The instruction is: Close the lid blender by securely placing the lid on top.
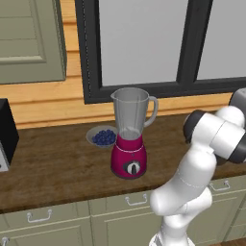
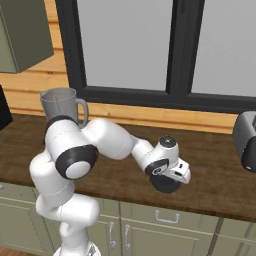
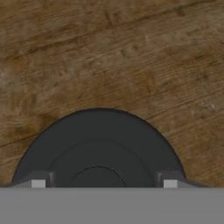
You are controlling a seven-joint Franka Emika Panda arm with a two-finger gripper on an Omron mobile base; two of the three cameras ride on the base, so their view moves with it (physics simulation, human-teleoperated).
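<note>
While the arm reaches low over the counter, the gripper sits right above the lid, and the hand view puts that black disc dead centre, running off at 6 o'clock. The two fingertips stand spread, one at each side of the raised middle ring, with nothing pinched between them yet. From the right base view the lid lies flat on the wood under the hand, near the front edge, well apart from the blender. That blender stands upright at 9 o'clock from the hand, jar open on top, with a bowl of blueberries just beside it.

How will the lid handle? It looks light, stiff and thin, smooth enough to slip. Lying flat, its rim gives little to bite on; the raised centre looks like the better hold, fingers closing across it. Whether the tips already touch the disc, I cannot tell. Carried level, it should drop squarely onto the jar's rim.
</note>
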